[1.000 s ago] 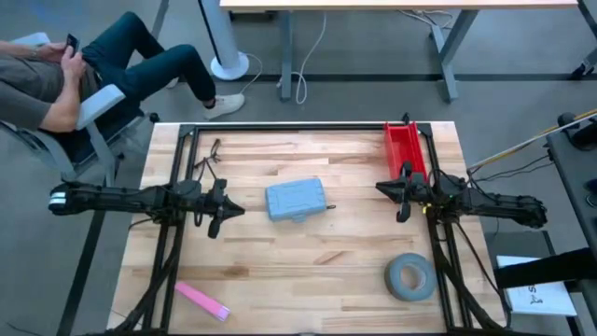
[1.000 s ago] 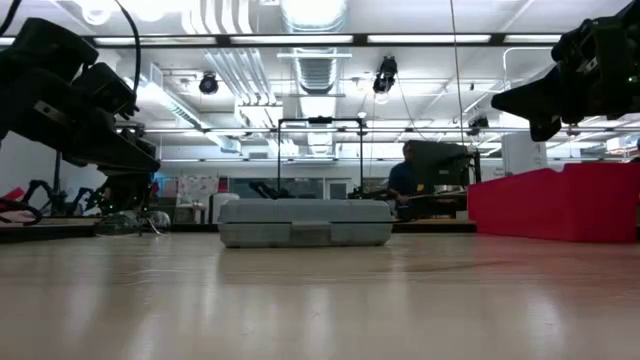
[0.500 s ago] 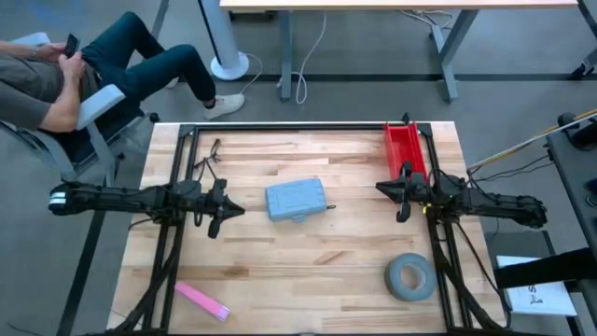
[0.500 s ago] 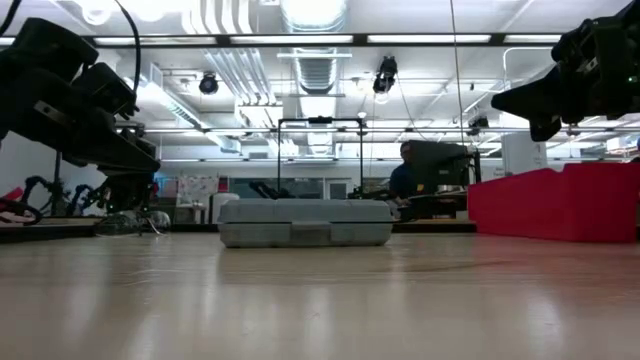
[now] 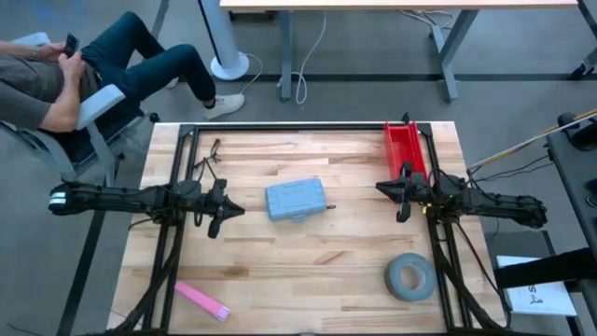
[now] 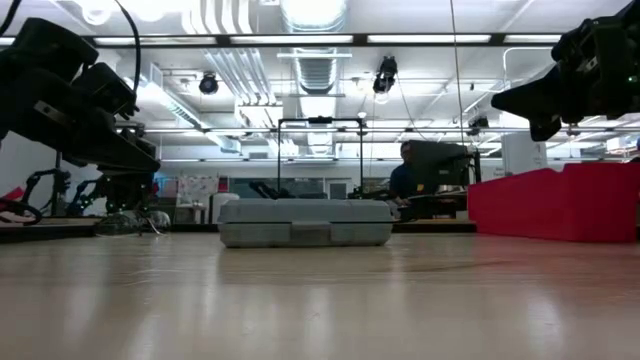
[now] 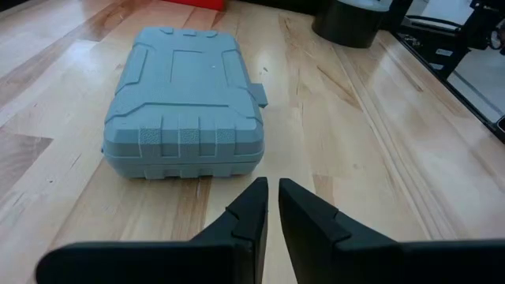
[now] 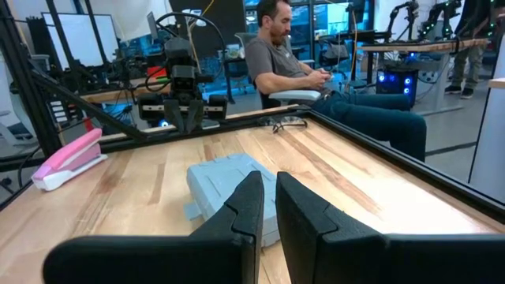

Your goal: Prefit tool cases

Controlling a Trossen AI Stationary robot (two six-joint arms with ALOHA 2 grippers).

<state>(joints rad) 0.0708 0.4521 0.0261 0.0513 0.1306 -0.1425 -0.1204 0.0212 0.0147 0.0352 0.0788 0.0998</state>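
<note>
Nearest edge of the wooden table (image 5: 308,280): pink object (image 5: 201,301) lying flat at the near left, grey tape roll (image 5: 409,277) flat at the near right. Mid table: tool case (image 5: 298,199) lies closed and flat, lid up, roughly centre, touched by nothing; its small latch tab faces the near side. Left gripper (image 5: 229,211) hangs just left of the case, fingers clenched together on nothing, a thin slit between the tips, pointing at the case. Right gripper (image 5: 385,189) sits well apart to the case's right, also clenched and empty, pointing toward the case. Both are held above the table top in the low view. Farther right: red bin (image 5: 404,147) along the far right side, just beside the right arm. Small dark cable bit (image 5: 213,149) at the far left. Beyond the table, a seated person (image 5: 56,79) off the far left corner.
</note>
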